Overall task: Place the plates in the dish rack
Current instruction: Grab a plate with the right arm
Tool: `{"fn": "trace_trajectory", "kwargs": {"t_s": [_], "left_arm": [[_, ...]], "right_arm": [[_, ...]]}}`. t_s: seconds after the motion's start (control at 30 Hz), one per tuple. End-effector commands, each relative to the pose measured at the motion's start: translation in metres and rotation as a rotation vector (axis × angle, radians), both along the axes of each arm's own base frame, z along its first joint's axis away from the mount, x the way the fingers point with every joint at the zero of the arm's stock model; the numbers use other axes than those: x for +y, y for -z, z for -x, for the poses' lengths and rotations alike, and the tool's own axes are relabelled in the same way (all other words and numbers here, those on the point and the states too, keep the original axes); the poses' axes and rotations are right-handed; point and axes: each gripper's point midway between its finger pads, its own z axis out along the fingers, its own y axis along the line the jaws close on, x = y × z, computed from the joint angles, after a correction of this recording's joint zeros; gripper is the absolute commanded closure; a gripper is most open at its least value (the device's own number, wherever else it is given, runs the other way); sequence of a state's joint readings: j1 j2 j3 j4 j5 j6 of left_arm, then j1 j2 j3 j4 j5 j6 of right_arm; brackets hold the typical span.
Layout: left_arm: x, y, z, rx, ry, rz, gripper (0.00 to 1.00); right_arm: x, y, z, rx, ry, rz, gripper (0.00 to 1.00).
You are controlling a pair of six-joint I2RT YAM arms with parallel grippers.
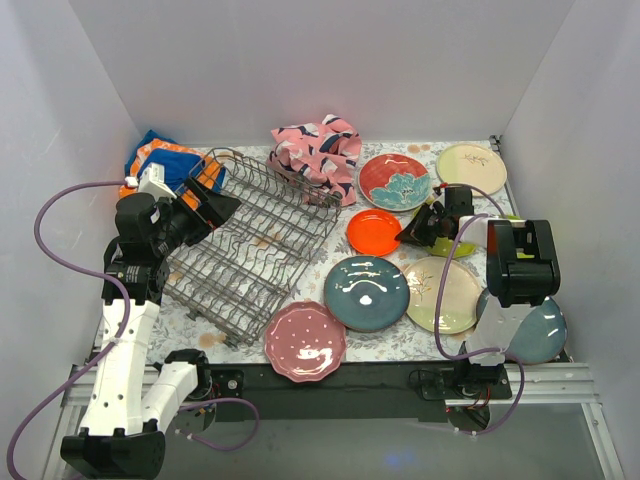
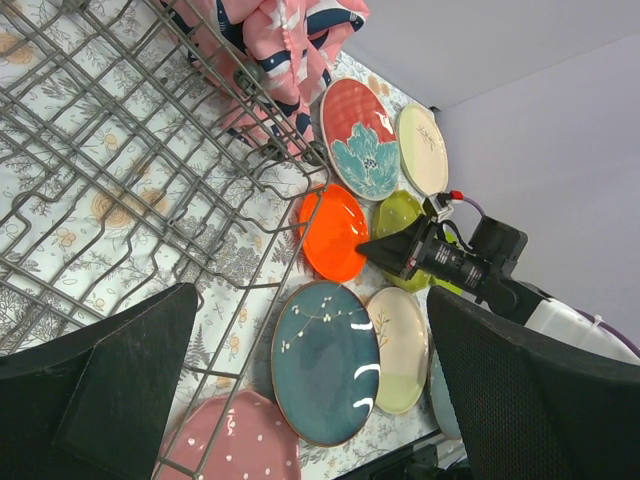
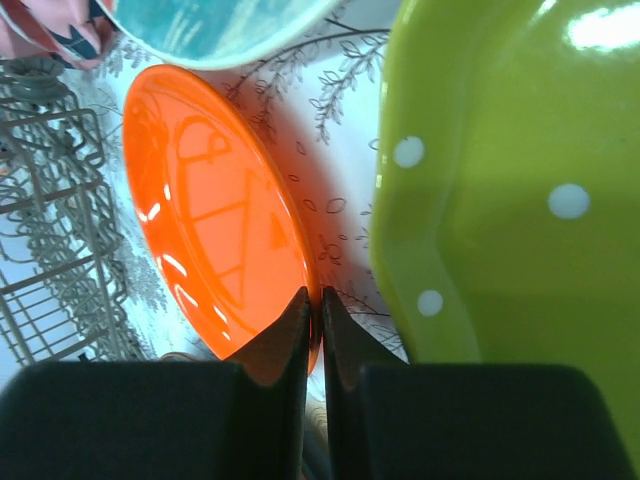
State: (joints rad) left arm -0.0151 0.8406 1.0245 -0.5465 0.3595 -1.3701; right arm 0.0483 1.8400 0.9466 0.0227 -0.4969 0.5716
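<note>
The grey wire dish rack (image 1: pixel 250 250) lies slanted on the left half of the table, with no plates in it. My left gripper (image 1: pixel 225 205) hovers over its far left part, jaws wide open and holding nothing (image 2: pixel 310 300). An orange plate (image 1: pixel 372 232) lies flat just right of the rack. My right gripper (image 1: pixel 402 238) is at its right edge, and in the right wrist view the fingers (image 3: pixel 300 330) pinch the orange plate (image 3: pixel 215 210) by its rim. A lime green dotted plate (image 3: pixel 510 200) lies right beside that grip.
Other plates lie flat: red with a teal flower (image 1: pixel 394 181), cream (image 1: pixel 470 168), dark teal (image 1: pixel 366 292), cream-green (image 1: pixel 442 293), pink dotted (image 1: pixel 305 341), blue-grey (image 1: pixel 535 330). A pink patterned cloth (image 1: pixel 318 150) sits behind the rack and a blue-orange cloth (image 1: pixel 165 160) at its far left.
</note>
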Motion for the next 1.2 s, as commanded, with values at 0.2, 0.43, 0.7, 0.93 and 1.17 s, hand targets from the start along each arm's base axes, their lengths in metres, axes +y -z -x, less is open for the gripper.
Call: {"fn": "trace_trajectory", "kwargs": {"t_s": [0.2, 0.43, 0.7, 0.93, 1.17], "left_arm": [[-0.003, -0.012, 0.004, -0.021, 0.014, 0.021, 0.02], [-0.004, -0.013, 0.004, -0.022, 0.021, 0.029, 0.02], [-0.013, -0.008, 0.002, 0.010, 0.066, 0.068, 0.02], [-0.035, 0.003, -0.003, 0.082, 0.178, 0.173, 0.02], [-0.078, 0.021, -0.008, 0.151, 0.303, 0.239, 0.09]], "right_arm": [[0.015, -0.038, -0.025, -0.097, -0.018, -0.094, 0.94], [0.018, -0.052, -0.023, -0.127, -0.041, -0.122, 0.99], [0.015, -0.079, -0.024, -0.218, -0.084, -0.124, 0.99], [-0.003, -0.106, -0.016, -0.299, -0.119, -0.155, 0.99], [-0.009, -0.131, 0.009, -0.375, -0.199, -0.178, 0.99]]}}
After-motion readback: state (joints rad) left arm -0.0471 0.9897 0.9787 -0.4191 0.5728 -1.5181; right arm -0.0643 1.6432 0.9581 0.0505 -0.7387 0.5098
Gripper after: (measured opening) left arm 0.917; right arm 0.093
